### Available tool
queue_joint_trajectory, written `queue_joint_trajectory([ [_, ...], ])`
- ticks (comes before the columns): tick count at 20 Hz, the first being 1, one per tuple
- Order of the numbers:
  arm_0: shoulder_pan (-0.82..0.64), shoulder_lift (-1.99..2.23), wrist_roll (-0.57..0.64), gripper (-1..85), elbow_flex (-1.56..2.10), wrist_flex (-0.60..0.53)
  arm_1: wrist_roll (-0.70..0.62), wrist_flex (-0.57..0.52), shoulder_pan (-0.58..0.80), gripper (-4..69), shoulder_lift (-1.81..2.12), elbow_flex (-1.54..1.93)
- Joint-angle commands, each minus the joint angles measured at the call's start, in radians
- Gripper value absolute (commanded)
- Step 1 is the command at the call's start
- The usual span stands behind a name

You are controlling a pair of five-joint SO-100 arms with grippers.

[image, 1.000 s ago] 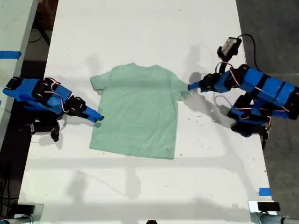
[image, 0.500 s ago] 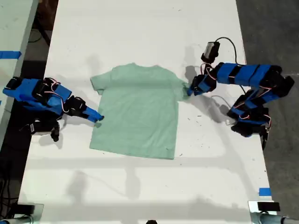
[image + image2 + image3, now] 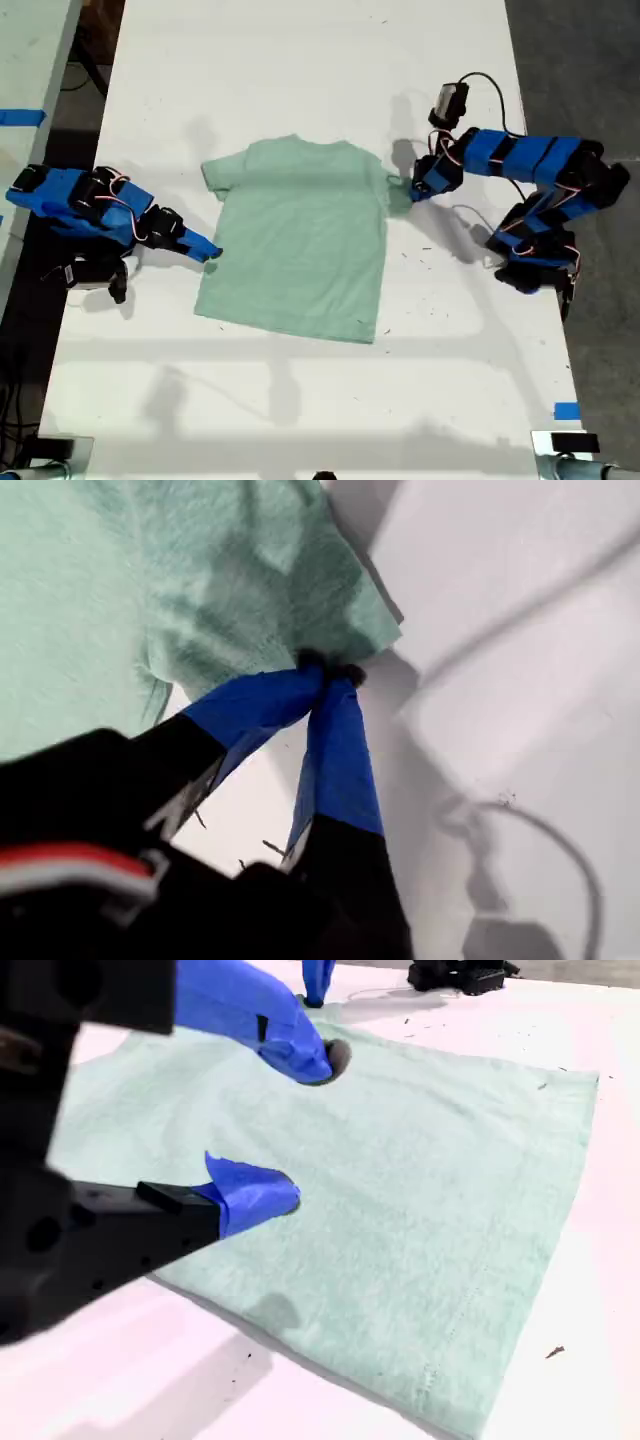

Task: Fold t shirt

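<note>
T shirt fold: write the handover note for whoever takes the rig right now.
My first gripper: jaws shut on the sleeve at the exterior view's right of the t shirt.
My second gripper: jaws open over the shirt's side edge at the exterior view's left, gripping nothing.
The shirt lies flat and unfolded on the white table.
Done: one sleeve pinched.
Left: every fold.

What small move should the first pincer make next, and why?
Probably lift the sleeve slightly and carry it inward over the shirt. My first pincer is shut on the sleeve edge, while my second pincer is open above the opposite side.
</note>
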Motion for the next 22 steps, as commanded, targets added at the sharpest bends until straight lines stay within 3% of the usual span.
queue_joint_trajectory([
  [1, 0.006, 0.006, 0.006, 17.7, -0.002, 0.0, 0.044, 0.029, 0.003, 7.5, 0.064, -0.04],
  [3, 0.006, 0.006, 0.006, 17.7, -0.002, 0.0, 0.049, 0.028, 0.014, 17.6, 0.101, -0.028],
  [10, 0.006, 0.006, 0.006, 17.7, -0.002, 0.0, 0.002, -0.061, 0.051, 20.8, -0.1, -0.067],
  [11, 0.006, 0.006, 0.006, 17.7, -0.002, 0.0, -0.003, -0.04, 0.052, 19.1, -0.152, -0.101],
  [12, 0.006, 0.006, 0.006, 17.7, -0.002, 0.0, 0.0, -0.015, 0.054, -1.2, -0.178, -0.129],
  [16, 0.006, 0.006, 0.006, 17.7, -0.002, 0.0, -0.021, 0.008, -0.011, -1.5, -0.118, -0.196],
  [22, 0.006, 0.006, 0.006, 17.7, -0.002, 0.0, -0.023, -0.002, -0.314, -1.5, -0.196, -0.522],
])
